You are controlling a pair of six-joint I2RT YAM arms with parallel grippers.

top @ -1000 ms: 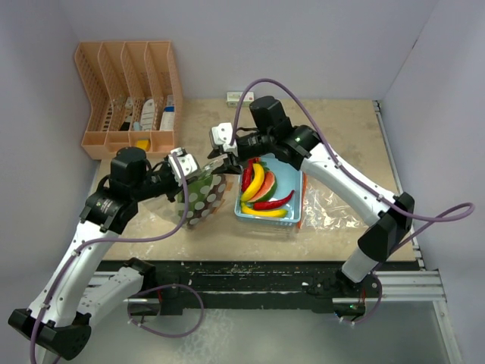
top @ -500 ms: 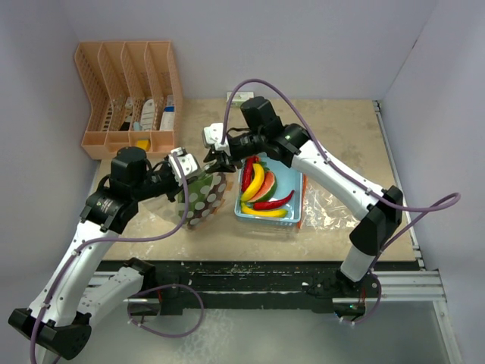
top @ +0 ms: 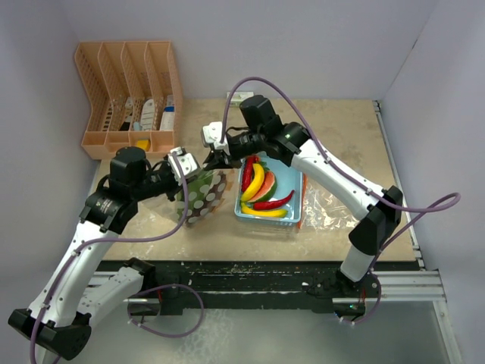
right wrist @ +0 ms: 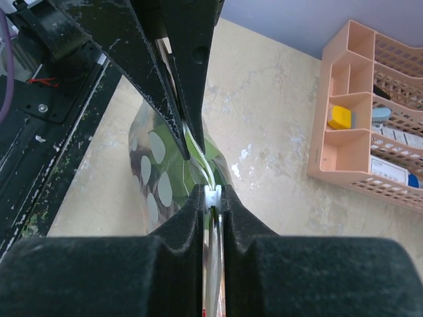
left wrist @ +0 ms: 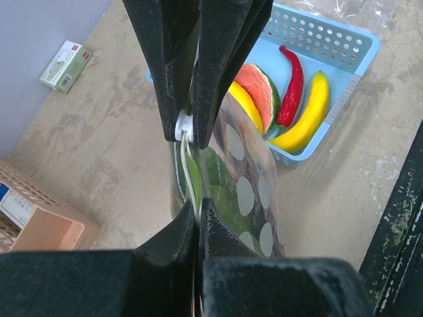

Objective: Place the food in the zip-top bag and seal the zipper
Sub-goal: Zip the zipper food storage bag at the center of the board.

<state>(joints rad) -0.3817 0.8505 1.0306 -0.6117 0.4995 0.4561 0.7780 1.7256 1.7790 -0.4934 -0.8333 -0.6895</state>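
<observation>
Left wrist, bananas (left wrist: pixel 308 111) and chilli (left wrist: pixel 291 88) in basket (left wrist: pixel 345 49), greens (left wrist: pixel 213 177) in bag (left wrist: pixel 259 198)

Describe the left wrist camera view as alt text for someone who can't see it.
The left gripper and right gripper each have their jaws pinched shut on the top edge of a dotted zip-top bag with green food inside. Beyond it, a light-blue basket holds bananas, a red chilli and a watermelon slice.
</observation>
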